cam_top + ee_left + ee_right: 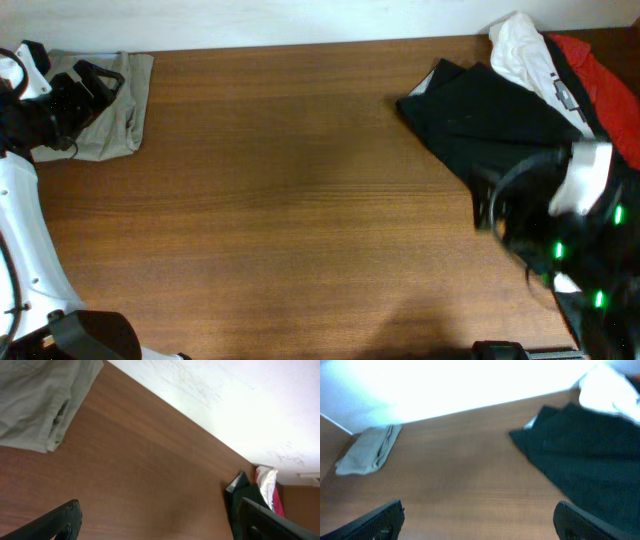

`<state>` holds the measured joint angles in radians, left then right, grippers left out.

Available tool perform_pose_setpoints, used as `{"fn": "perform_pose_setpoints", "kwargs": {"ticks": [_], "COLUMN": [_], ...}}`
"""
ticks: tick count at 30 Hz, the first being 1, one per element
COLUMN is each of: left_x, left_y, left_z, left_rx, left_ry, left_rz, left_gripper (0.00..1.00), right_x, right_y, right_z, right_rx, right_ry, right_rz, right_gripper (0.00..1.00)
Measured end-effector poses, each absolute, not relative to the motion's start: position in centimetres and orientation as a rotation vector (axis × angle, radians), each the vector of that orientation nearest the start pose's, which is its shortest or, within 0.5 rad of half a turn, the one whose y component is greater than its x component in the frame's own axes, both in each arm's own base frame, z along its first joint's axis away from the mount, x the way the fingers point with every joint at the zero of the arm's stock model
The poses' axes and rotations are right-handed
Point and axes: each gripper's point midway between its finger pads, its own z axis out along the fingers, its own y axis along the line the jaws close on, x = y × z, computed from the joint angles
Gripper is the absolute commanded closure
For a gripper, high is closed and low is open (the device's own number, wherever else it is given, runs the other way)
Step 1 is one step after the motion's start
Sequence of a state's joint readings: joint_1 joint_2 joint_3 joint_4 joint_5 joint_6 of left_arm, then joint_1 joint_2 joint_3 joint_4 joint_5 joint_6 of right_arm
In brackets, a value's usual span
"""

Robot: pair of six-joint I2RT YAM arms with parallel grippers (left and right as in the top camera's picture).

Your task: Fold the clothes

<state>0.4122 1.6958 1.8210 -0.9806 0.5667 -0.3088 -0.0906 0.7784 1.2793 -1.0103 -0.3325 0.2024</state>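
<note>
A folded grey-green garment (112, 112) lies at the table's far left; it also shows in the left wrist view (40, 405) and the right wrist view (370, 451). A black garment (490, 125) lies spread at the far right, seen also in the right wrist view (590, 465), with a white garment (525, 55) and a red garment (600, 85) heaped behind it. My left gripper (85, 85) hovers over the folded garment, open and empty (160, 522). My right gripper (500, 205) is over the black garment's near edge, open and empty (480, 520).
The brown wooden table (300, 200) stretches between the two piles. A pale wall (300, 20) runs along the far edge. The right arm's body with green lights (580, 250) covers the near right corner.
</note>
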Motion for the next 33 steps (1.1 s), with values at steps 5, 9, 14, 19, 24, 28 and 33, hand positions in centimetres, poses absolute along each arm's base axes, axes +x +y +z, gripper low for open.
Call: {"fn": "perform_pose_setpoints", "kwargs": {"ticks": [5, 9, 14, 19, 24, 28, 33], "left_x": [43.3, 43.2, 43.3, 43.3, 43.3, 43.3, 43.3], "left_y": [8.8, 8.8, 8.8, 8.8, 8.8, 8.8, 8.8], "left_z": [30.0, 30.0, 30.0, 30.0, 30.0, 30.0, 30.0], "left_rx": [-0.581, -0.581, -0.58, -0.58, -0.58, -0.58, -0.58], "left_ry": [2.271, 2.272, 2.271, 2.27, 2.27, 2.27, 2.271], "left_rz": [-0.635, -0.635, -0.634, -0.635, -0.634, -0.634, -0.634], "left_gripper": [0.01, 0.01, 0.01, 0.01, 0.01, 0.01, 0.01], "right_x": [20.9, 21.4, 22.8, 23.4, 23.9, 24.1, 24.5], "right_y": [3.6, 4.8, 4.0, 3.2, 2.6, 2.3, 2.1], "right_z": [27.2, 25.4, 23.0, 23.7, 23.0, 22.5, 15.9], "right_rx": [0.077, -0.018, 0.032, 0.067, 0.095, 0.121, 0.177], "right_ry": [1.857, 1.662, 1.56, 1.447, 1.364, 1.377, 1.64], "right_rz": [0.398, 0.42, 0.398, 0.366, 0.345, 0.344, 0.315], "right_gripper": [0.01, 0.01, 0.01, 0.01, 0.01, 0.01, 0.01]}}
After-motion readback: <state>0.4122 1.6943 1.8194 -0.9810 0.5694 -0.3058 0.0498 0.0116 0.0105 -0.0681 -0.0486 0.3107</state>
